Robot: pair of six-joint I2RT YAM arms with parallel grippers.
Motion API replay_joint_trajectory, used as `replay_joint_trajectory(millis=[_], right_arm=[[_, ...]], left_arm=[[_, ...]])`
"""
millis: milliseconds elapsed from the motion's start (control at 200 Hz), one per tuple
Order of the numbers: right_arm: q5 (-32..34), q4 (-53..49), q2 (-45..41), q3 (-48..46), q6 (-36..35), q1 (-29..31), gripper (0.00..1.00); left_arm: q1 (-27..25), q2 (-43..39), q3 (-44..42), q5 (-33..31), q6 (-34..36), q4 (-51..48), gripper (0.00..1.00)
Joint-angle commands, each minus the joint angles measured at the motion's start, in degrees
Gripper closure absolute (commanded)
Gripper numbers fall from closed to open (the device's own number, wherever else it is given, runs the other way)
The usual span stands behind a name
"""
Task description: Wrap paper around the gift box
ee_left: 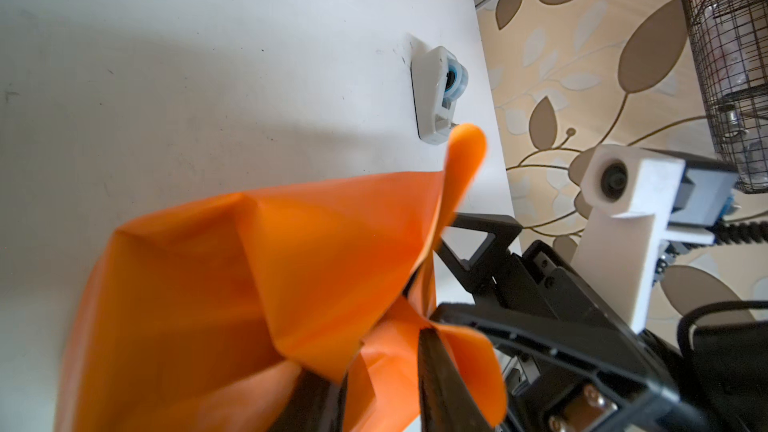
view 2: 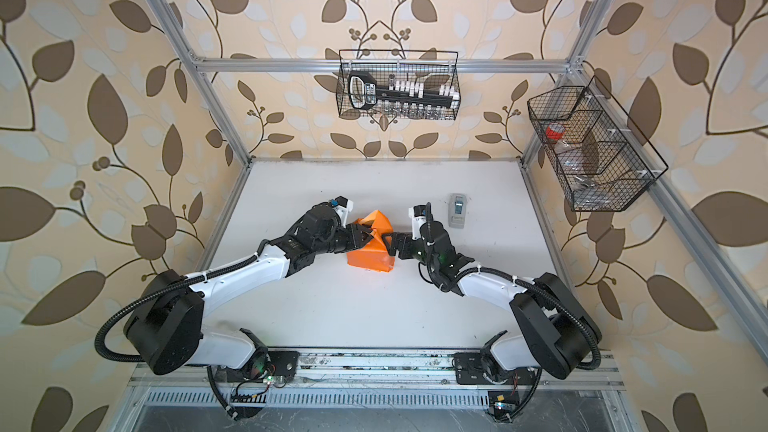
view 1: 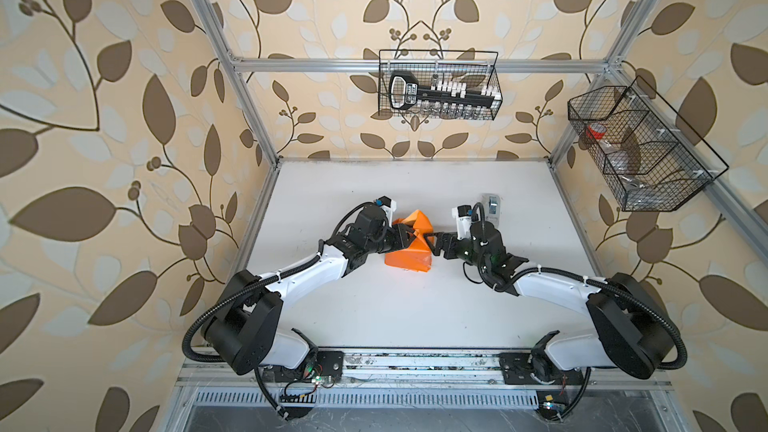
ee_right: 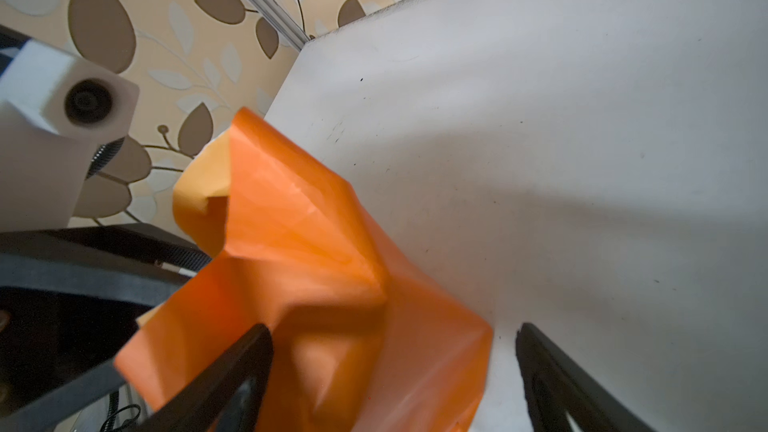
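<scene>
The orange paper point(view 1: 409, 259) point(view 2: 370, 257) is bunched up into a lumpy bundle at the middle of the table, with loose flaps standing up at its far end. The gift box is hidden inside it. My left gripper point(view 1: 410, 238) point(ee_left: 378, 363) reaches in from the left. Its fingers point(ee_left: 436, 376) are narrowed round a gathered fold of paper point(ee_left: 249, 284), with a gap still between them. My right gripper point(view 1: 430, 245) point(ee_right: 392, 380) comes in from the right and stands wide open. It straddles a corner of the paper point(ee_right: 311, 251), one finger point(ee_right: 232, 376) against it.
A small grey-white tape dispenser point(view 1: 492, 205) point(ee_left: 436, 97) sits on the white table point(view 1: 374, 305) behind the right wrist. Two wire baskets hang on the frame, one at the back point(view 1: 440, 85) and one at the right point(view 1: 640, 151).
</scene>
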Motion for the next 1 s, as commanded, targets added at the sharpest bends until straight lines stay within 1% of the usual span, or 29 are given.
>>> replay_joint_trajectory(millis=[0, 160, 175, 220, 320, 425, 555, 635, 760, 800, 880, 995], right_arm=[[0.6, 0.9, 1.6, 1.2, 1.0, 1.3, 0.08], [1.0, 2.4, 2.3, -0.6, 2.0, 1.9, 0.08], [1.0, 2.5, 2.3, -0.7, 2.0, 2.1, 0.08], [1.2, 2.7, 2.4, -1.0, 2.1, 2.1, 0.08], [1.3, 3.1, 3.1, -1.3, 2.0, 2.2, 0.08], [1.3, 3.5, 3.8, -1.5, 1.8, 2.3, 0.08], [1.5, 3.5, 4.7, -1.7, 1.3, 2.2, 0.08], [1.5, 3.6, 5.0, -1.8, 1.3, 2.1, 0.08], [1.7, 3.7, 5.1, -2.1, 1.1, 2.0, 0.08], [1.7, 3.8, 5.2, -2.3, 1.2, 2.0, 0.08], [1.6, 4.0, 5.1, -2.2, 1.2, 1.9, 0.08], [0.7, 4.2, 4.5, -1.9, 1.7, 1.2, 0.08]], left_arm=[[-0.2, 2.4, 0.4, -0.3, 0.2, -6.7, 0.69], [-0.2, 1.8, 2.6, -2.2, 0.7, -11.6, 0.7], [-0.2, 0.1, 2.8, -2.3, 0.8, -12.2, 0.7], [-0.2, -0.7, 3.3, -2.5, 0.8, -13.0, 0.66], [-0.1, -2.3, 3.8, -1.8, 0.7, -13.4, 0.61], [-0.1, -3.9, 3.3, -1.0, -0.4, -12.5, 0.52], [0.1, -5.5, 1.9, -0.3, -1.5, -10.3, 0.45], [0.6, -6.2, 0.4, 0.5, -2.6, -8.2, 0.42], [0.8, -6.3, 0.0, 1.1, -2.9, -7.6, 0.39], [0.8, -5.8, 0.5, 1.3, -2.5, -8.2, 0.41], [0.7, -3.7, 2.8, 1.7, -0.3, -11.9, 0.52], [0.5, 1.0, 8.0, 2.4, 3.2, -21.0, 0.64]])
